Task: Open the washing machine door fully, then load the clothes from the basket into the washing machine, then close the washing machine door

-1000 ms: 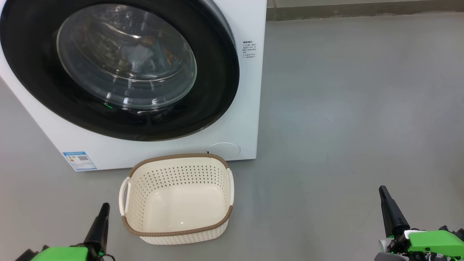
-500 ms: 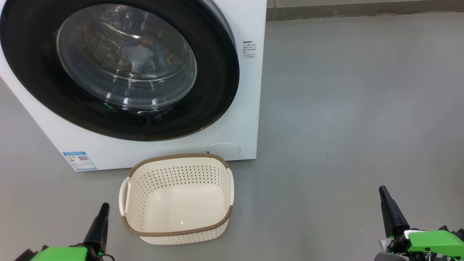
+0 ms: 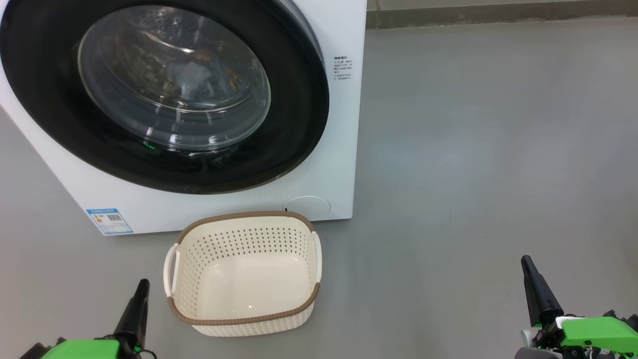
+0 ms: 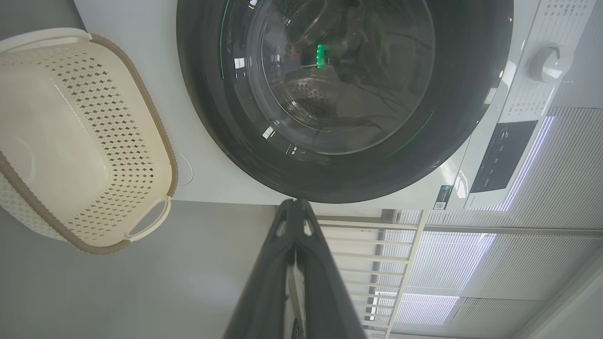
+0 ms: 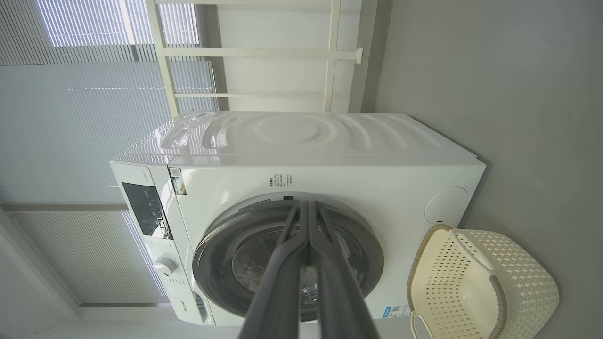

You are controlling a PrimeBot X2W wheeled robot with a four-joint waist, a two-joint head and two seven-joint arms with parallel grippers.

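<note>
Nothing had changed; the job looked finished to me.
Washing machine door (image 3: pixel 299 124) was shut, clothes (image 3: pixel 192 77) inside, basket (image 3: pixel 244 218) empty; left gripper (image 3: pixel 143 284) and right gripper (image 3: pixel 525 260) closed on nothing.

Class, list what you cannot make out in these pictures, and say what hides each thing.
Clothes, head view: smeared by reflections on the door glass; which garment is which is unclear.
Sticker, head view: print too small.
Washing machine top, head view: cut off by the upper edge.
Basket, right wrist view: cut off by the bottom edge.
</note>
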